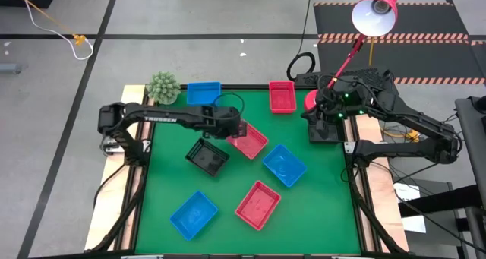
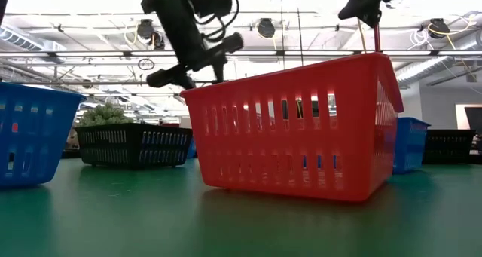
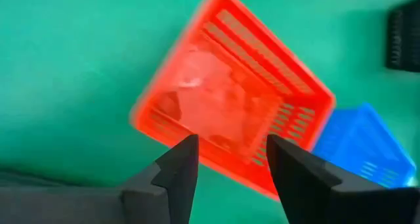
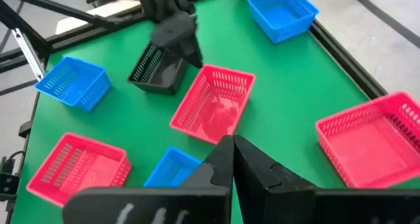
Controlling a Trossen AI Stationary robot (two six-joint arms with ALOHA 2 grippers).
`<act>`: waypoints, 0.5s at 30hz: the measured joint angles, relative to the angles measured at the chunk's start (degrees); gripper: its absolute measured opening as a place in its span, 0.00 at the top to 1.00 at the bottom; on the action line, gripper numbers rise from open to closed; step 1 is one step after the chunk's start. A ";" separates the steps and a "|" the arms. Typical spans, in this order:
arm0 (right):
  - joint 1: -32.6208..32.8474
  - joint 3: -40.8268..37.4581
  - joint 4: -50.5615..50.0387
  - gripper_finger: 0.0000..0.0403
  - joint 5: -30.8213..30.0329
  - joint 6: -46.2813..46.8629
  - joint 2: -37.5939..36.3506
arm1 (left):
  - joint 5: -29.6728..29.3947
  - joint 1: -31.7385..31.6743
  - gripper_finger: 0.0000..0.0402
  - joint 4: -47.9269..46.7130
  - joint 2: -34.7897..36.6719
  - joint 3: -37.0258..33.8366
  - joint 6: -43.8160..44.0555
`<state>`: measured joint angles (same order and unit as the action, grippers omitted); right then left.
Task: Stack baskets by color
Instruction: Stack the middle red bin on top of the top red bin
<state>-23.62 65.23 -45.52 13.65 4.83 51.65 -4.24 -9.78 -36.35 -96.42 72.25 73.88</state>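
A red basket (image 1: 248, 141) rests flat on the green mat (image 1: 167, 183) at mid-table, also seen in the left wrist view (image 3: 230, 99). My left gripper (image 1: 237, 128) hangs open just above its far-left end, and its fingers (image 3: 177, 178) straddle one rim without touching it. A black basket (image 1: 207, 156) sits to the red one's left and a blue one (image 1: 285, 165) to its right. More baskets stand apart: blue (image 1: 203, 92) and red (image 1: 282, 96) at the far edge, blue (image 1: 194, 215) and red (image 1: 258, 204) near the front. My right gripper (image 4: 231, 152) is shut, held high over the table's right edge.
A green fuzzy plant ball (image 1: 162, 86) sits at the far left corner. A pink lamp (image 1: 374, 12) leans over the far right, its round red base (image 1: 311, 99) beside the far red basket. A dark basket shape (image 2: 448, 145) shows at the right edge.
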 joint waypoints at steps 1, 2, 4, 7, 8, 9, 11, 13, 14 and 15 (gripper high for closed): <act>0.00 0.00 0.45 1.00 -0.01 0.02 0.08 | 0.19 -0.97 0.55 0.21 0.00 0.05 -1.13; 0.00 0.00 0.74 1.00 -0.10 0.03 0.20 | 0.54 -2.01 0.55 0.32 -0.04 0.16 -2.57; 0.00 0.00 2.03 1.00 -0.11 0.04 0.52 | 1.97 -4.09 0.55 -1.01 -0.18 0.07 -6.73; 0.00 0.00 3.56 1.00 -0.20 1.44 1.10 | 2.04 -6.78 0.55 -0.66 -0.19 0.07 -13.50; 0.00 0.00 4.49 1.00 -0.22 2.58 1.19 | 1.94 -7.50 0.55 -0.96 -0.15 0.07 -15.76; 0.00 0.00 4.96 1.00 -0.23 4.02 1.23 | 1.91 -8.28 0.55 -1.15 -0.17 0.07 -18.11; 0.00 0.00 6.04 1.00 -0.27 6.80 1.30 | 2.46 -9.62 0.55 -0.88 -1.05 0.07 -22.27; 0.00 0.00 6.85 1.00 -0.31 9.22 1.40 | 3.50 -10.79 0.55 -0.98 -2.12 0.07 -25.80; 0.00 0.00 7.05 1.00 -0.32 10.33 1.47 | 4.14 -11.14 0.55 -0.84 -2.65 0.07 -27.88; 0.00 0.00 7.53 1.00 -0.47 11.49 1.55 | 4.89 -11.47 0.55 -0.47 -3.22 0.07 -30.19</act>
<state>-23.62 65.23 -37.99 13.17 16.32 53.20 0.65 -21.25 -36.83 -99.64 72.31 43.69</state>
